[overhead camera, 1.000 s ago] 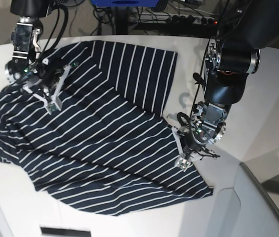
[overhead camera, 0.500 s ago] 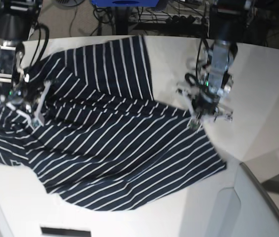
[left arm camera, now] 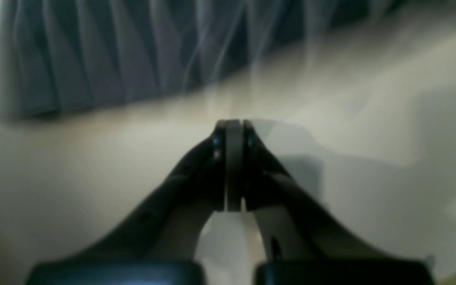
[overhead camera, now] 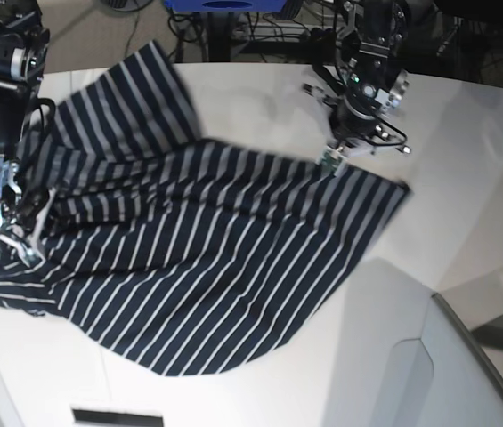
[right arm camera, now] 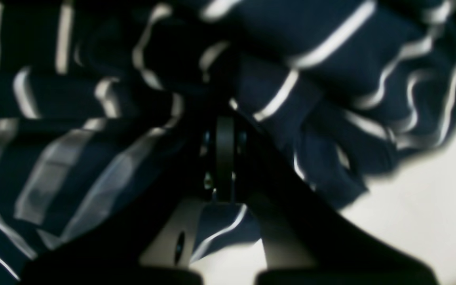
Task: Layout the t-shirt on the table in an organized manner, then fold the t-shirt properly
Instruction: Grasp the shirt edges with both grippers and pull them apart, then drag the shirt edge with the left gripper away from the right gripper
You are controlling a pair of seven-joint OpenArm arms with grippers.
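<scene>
The navy t-shirt (overhead camera: 198, 249) with white stripes lies spread over the white table (overhead camera: 465, 178), its folds slanting from far left to near right. My left gripper (overhead camera: 329, 160) is shut at the shirt's far right edge. In the left wrist view its jaws (left arm camera: 234, 122) are pressed together over bare table (left arm camera: 73, 178) with the shirt's edge between them, and the blurred t-shirt (left arm camera: 93, 59) lies beyond. My right gripper (overhead camera: 30, 249) is shut at the shirt's left side. In the right wrist view its tip (right arm camera: 225, 122) is buried in bunched t-shirt fabric (right arm camera: 331, 59); no cloth shows between the pads.
A raised pale panel (overhead camera: 429, 356) stands at the near right corner. A dark slot (overhead camera: 117, 416) sits at the near edge. Cables and a blue object (overhead camera: 224, 7) lie beyond the far edge. Bare tabletop (right arm camera: 430, 198) shows right of the left gripper.
My left gripper has swept toward the far edge, and the shirt's right side has come with it. The right gripper has moved left and nearer. The shirt has turned and spread wider.
</scene>
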